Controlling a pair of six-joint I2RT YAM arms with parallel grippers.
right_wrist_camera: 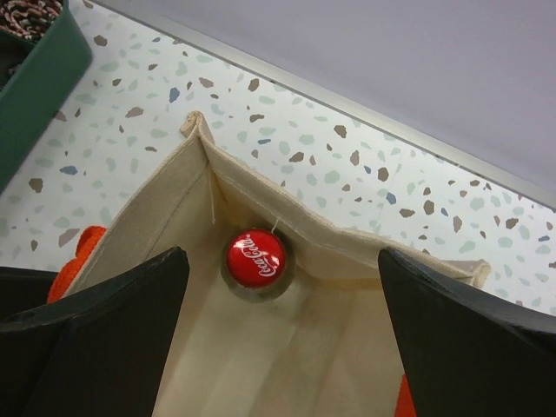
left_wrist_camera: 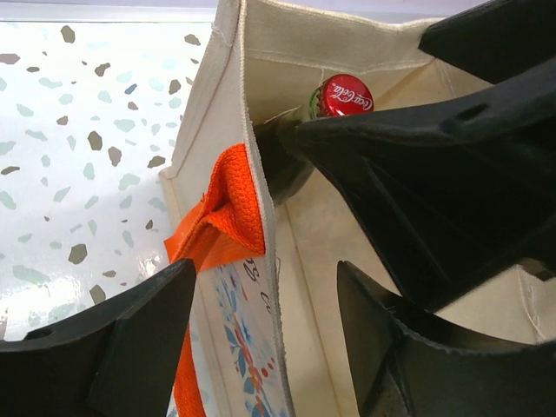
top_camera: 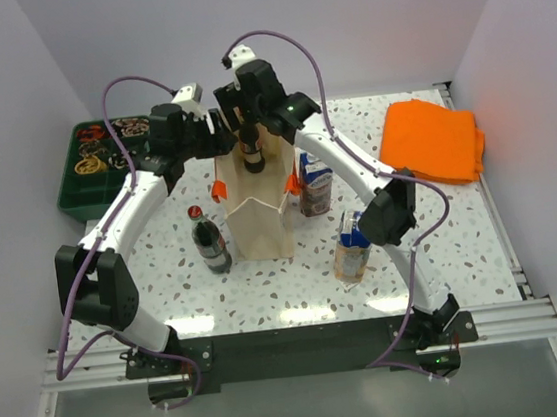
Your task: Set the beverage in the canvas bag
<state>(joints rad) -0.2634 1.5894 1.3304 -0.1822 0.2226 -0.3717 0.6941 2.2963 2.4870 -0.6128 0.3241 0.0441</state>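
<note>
The beige canvas bag (top_camera: 259, 211) with orange handles stands upright mid-table. A dark cola bottle with a red cap (right_wrist_camera: 256, 258) stands inside it against the far wall; it also shows in the left wrist view (left_wrist_camera: 340, 95) and the top view (top_camera: 251, 149). My right gripper (right_wrist_camera: 282, 261) hovers over the bag's mouth, open and empty, its fingers either side of the cap and above it. My left gripper (left_wrist_camera: 265, 287) is open at the bag's left rim, one finger outside and one inside the cloth wall (left_wrist_camera: 261, 200), next to the orange handle (left_wrist_camera: 228, 217).
A second cola bottle (top_camera: 209, 239) stands left of the bag. A carton (top_camera: 314, 186) stands to its right and another drink (top_camera: 351, 249) nearer the front. A folded orange cloth (top_camera: 432, 139) lies back right. A green tray (top_camera: 102, 158) of small items sits back left.
</note>
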